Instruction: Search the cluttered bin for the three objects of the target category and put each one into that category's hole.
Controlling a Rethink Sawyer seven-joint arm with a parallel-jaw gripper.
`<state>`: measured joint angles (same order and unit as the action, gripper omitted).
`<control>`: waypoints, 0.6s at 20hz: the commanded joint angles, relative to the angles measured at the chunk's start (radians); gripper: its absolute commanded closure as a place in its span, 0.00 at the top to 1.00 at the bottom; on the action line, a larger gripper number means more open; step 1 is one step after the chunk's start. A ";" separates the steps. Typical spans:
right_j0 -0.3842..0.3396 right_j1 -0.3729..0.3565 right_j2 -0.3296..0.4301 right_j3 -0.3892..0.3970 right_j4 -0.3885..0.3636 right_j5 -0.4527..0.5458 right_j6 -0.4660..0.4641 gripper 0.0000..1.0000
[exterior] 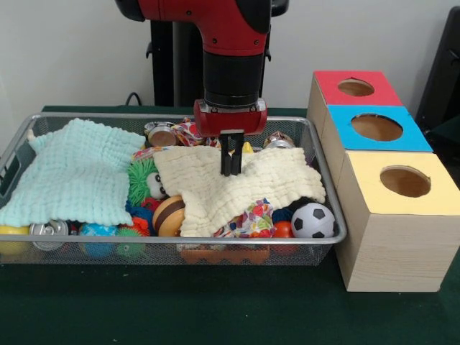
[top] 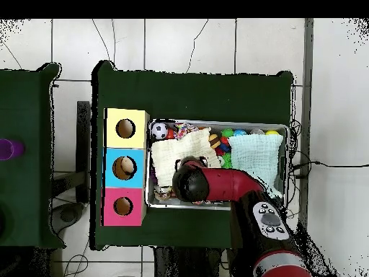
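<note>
The wire mesh bin [exterior: 327, 194] holds a cream cloth [exterior: 244, 187] on the right and a mint cloth [exterior: 75, 172] on the left, with toys under and around them. My gripper [exterior: 231, 171] hangs over the cream cloth. Its black fingers are shut together and the tips touch the cloth's top. I cannot tell whether cloth is pinched. In the overhead view the arm's wrist [top: 192, 180] hides the gripper above the bin [top: 216, 121]. Three wooden boxes stand beside the bin: red top [exterior: 356, 88], blue top [exterior: 376, 127], yellow top [exterior: 405, 181], each with a round hole.
A soccer ball [exterior: 313, 221], a brown striped ball [exterior: 169, 214], a green spiky ball [exterior: 140, 180], a can [exterior: 49, 231] and a yellow ball [exterior: 11, 241] show in the bin. Another can [exterior: 162, 135] lies at the bin's back.
</note>
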<state>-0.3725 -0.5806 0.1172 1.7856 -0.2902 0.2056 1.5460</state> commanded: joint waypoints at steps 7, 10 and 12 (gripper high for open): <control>-0.004 0.037 0.034 0.049 0.038 0.021 0.161 0.00; -0.008 0.041 0.037 0.048 0.032 0.017 0.154 1.00; -0.006 0.041 0.037 0.045 0.027 0.014 0.149 1.00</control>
<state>-0.3725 -0.5770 0.1171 1.7862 -0.2826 0.2056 1.5460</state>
